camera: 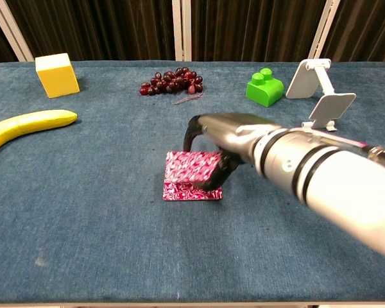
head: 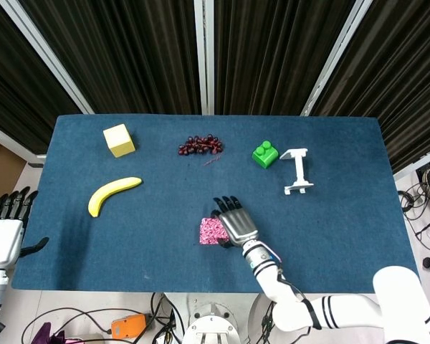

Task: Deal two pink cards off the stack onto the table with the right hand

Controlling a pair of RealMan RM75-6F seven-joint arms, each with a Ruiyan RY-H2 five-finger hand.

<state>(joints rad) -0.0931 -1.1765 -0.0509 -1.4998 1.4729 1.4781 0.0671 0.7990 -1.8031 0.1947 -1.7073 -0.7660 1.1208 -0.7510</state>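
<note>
While the right hand (camera: 221, 144) hovers low over the middle front of the desk (head: 330, 193), its fingers (camera: 194, 128) curl down over the far edge of the pink cards (camera: 191, 173) and its thumb presses the near right side, so the hand is clamped on the upper part of the stack. In the chest view the gripped cards are tilted, raised at the far edge, while a lower pink layer lies flat on the desk directly beneath them. In the head view the stack (head: 212, 231) shows just to the left of the hand (head: 236, 224), partly covered by it.

Beyond the hand, toward the far edge, lie the grapes (camera: 171, 81). To the right of the grapes, also beyond the hand, sits the green block (camera: 264, 88), and the white stand (camera: 319, 93) is just beside that block, farther right. Well to the left of the hand lies the banana (camera: 25, 125), with the yellow cube (camera: 56, 75) beyond it.

The left hand (head: 8, 215) is off the desk at its left edge, well apart from the cards, fingers extended and apart, holding nothing.
</note>
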